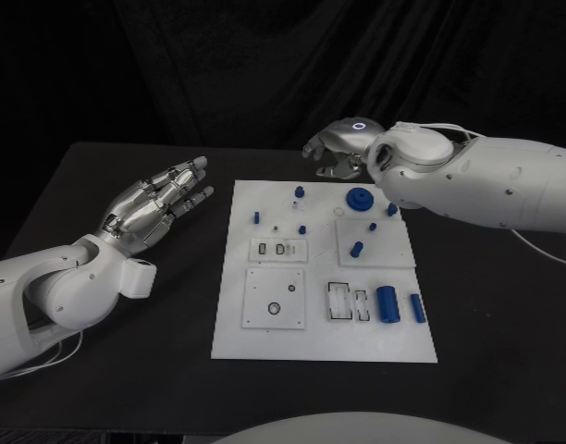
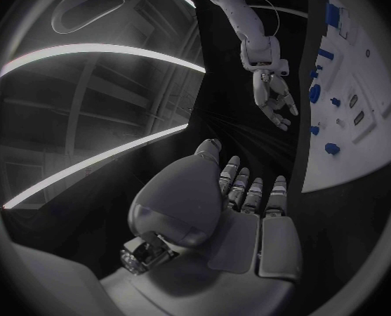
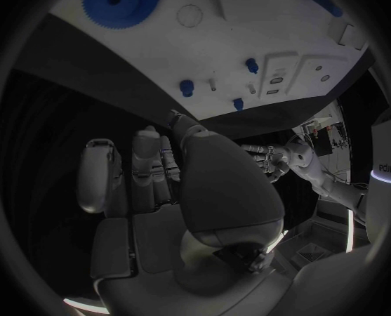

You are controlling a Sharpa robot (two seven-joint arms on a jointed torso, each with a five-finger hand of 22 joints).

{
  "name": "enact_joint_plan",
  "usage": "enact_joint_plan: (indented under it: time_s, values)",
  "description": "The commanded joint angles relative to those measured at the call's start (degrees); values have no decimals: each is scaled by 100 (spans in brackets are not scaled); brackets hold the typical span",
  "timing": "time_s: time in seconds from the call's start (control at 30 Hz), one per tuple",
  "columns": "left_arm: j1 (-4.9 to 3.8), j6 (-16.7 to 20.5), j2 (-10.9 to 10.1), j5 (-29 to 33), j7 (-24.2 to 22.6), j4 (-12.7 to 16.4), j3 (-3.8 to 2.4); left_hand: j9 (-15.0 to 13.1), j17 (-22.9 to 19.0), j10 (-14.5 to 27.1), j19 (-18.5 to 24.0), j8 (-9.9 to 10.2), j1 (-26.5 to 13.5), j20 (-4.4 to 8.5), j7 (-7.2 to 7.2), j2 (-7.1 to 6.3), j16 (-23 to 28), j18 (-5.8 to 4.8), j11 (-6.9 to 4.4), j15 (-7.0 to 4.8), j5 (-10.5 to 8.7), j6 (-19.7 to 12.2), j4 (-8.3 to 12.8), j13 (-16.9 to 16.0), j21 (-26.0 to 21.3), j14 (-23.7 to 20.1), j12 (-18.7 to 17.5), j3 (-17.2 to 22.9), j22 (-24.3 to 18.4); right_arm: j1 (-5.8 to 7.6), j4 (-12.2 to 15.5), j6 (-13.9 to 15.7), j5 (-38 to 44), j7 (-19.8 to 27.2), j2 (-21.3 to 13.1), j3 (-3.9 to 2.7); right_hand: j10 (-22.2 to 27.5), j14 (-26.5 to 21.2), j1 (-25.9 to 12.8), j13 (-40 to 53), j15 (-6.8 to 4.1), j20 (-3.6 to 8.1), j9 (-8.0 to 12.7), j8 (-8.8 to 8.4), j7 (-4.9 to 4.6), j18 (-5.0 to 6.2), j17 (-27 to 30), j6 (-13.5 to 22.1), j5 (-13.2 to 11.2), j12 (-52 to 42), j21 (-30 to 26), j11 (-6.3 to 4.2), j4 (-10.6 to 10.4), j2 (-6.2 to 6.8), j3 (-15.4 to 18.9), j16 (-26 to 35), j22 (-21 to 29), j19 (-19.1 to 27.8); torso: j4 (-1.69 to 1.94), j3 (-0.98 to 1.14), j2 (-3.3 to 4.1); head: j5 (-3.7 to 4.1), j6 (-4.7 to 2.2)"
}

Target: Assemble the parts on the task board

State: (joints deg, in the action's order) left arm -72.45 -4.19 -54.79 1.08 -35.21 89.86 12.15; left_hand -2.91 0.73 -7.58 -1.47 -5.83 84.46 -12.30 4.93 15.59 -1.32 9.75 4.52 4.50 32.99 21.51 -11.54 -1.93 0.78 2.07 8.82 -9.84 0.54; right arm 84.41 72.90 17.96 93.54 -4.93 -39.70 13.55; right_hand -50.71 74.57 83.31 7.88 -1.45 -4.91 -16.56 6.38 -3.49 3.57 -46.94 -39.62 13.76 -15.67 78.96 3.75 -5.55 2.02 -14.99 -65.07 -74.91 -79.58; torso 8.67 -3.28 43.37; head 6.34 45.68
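The left arm (image 1: 43, 296) lay nearest the camera, coming in low from the left edge of the head view over the black table (image 1: 123, 388). Its left hand (image 1: 161, 203) was held above the table just beside the left edge of the task board (image 1: 323, 347), palm turned toward the board, fingers straight and apart, holding nothing; the left wrist view showed the same flat palm and extended fingers (image 2: 248, 193).

The task board, a white plate, lay in the middle of the table. Near its front edge sat a square plate with a small ring hole (image 1: 274, 298), then a slotted white fixture (image 1: 350, 303), then a blue cylinder (image 1: 387, 303) and just beside it a thinner blue pin (image 1: 418, 308). Farther back stood a small blue peg (image 1: 256, 217) near the left side, another blue peg (image 1: 301, 192) by the far edge, a blue piece (image 1: 357, 248) on a raised white square, and a blue gear (image 1: 361, 197) near the far right corner.

The right hand (image 1: 340, 148) hung over the table just beyond the far edge of the board, near the gear, apart from it. Its fingers curled downward, and nothing showed between them; the right wrist view showed fingers (image 3: 151, 161) loosely bent and empty, with the gear (image 3: 121, 0) lying on the board beyond them.
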Motion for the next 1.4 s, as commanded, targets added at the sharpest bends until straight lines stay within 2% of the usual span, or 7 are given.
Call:
enact_joint_plan:
  time_s: [0.03, 0.2, 0.37, 0.47, 0.63, 0.97, 1.4]
  values:
    - [-5, -45, 8, 19, -35, 25, -5, 2, -2, 48, 27, -9, -25, -8, 8, -5, 29, 69, 6, 14, 34, -49, -1, 0, -4, -4, 1, 44, -5, 134, 297, -6, -98, -81, -329, 0, -315, 72, 94, 66, -13, 3, 21, 35, 30, -20, -82, -216, 71, -191, 43, -33, 34, 7, -133, -51, -629, -68, -16, 1, -18, -29, 7]
    - [-5, -34, 26, 19, -21, 32, -5, 2, -2, 48, 27, -9, -25, -8, 8, -5, 29, 69, 6, 14, 34, -49, -1, 0, -4, -4, 1, 44, -5, 244, 607, -485, -510, -158, -848, 33, -881, -142, 57, 483, -96, 72, 97, -45, -25, 41, 299, -361, -32, -880, -189, -184, 4, 75, -109, 261, -490, 122, -16, -6, -22, -32, 15]
    - [-5, -17, 50, 19, -31, 25, -5, 1, -9, 58, 31, -13, -35, -14, 19, 12, 39, 67, 15, 8, 38, -48, 3, 0, -7, -24, -2, 66, -7, 210, 737, -830, -980, -177, -1228, 54, 521, -701, -356, 3187, -75, 49, 295, -259, -93, 207, 1083, -523, 86, -3935, -1110, -213, -369, 42, 23, 1078, 6, 712, -21, -16, -40, -55, 22]
    - [-5, -20, 66, 19, -21, 8, -5, 1, -9, 59, 33, -13, -35, -14, 20, 13, 39, 67, 16, 7, 38, -48, 3, 0, -8, -24, -4, 67, -7, 129, 743, -880, -1091, -229, -1357, 59, -1798, 245, -553, 6461, -120, 69, 279, -238, -104, 57, -1518, -637, 49, -6473, -503, -276, -536, 45, 159, -808, -497, 238, -12, -26, -49, -66, 36]
    - [-4, -34, 80, 19, -5, -4, -5, 1, -17, 77, 36, -11, -38, -16, 22, 16, 51, 66, 16, 10, 37, -56, 7, 4, -10, -50, -20, 76, -8, -18, 700, -859, -1134, -282, -1428, 62, -3760, 1430, -664, 8090, -3, 30, 240, -225, -118, 25, -4116, -717, -1, -7378, -378, -264, -618, 97, 337, -2392, -697, 237, -15, -32, -51, -63, 63]
    - [-2, -62, 88, 18, 4, -29, -5, 1, -19, 85, 37, -11, -41, -18, 23, 17, 54, 66, 16, 13, 37, -58, 9, 6, -11, -56, -28, 82, -9, -308, 576, -695, -946, -283, -1360, 63, -3929, 1543, -774, 8212, 5, -16, 216, -256, -161, -247, -4306, -807, -181, -7433, 746, -272, -727, 84, 584, -2493, -1361, -695, -26, -7, -38, -87, 86]
    - [-1, -103, 82, 18, 27, -10, -5, 4, -19, 95, 42, -6, -45, -20, 25, 22, 55, 66, 16, 22, 36, -77, 13, 7, -14, -58, -33, 94, -10, -404, 479, -444, -589, -265, -1233, 63, -3929, 1543, -511, 8212, -54, 34, 368, -279, -66, -247, -4306, 2, 182, -7433, 761, -344, -510, 10, 551, -2493, -1365, -698, -7, -13, -35, -57, 98]
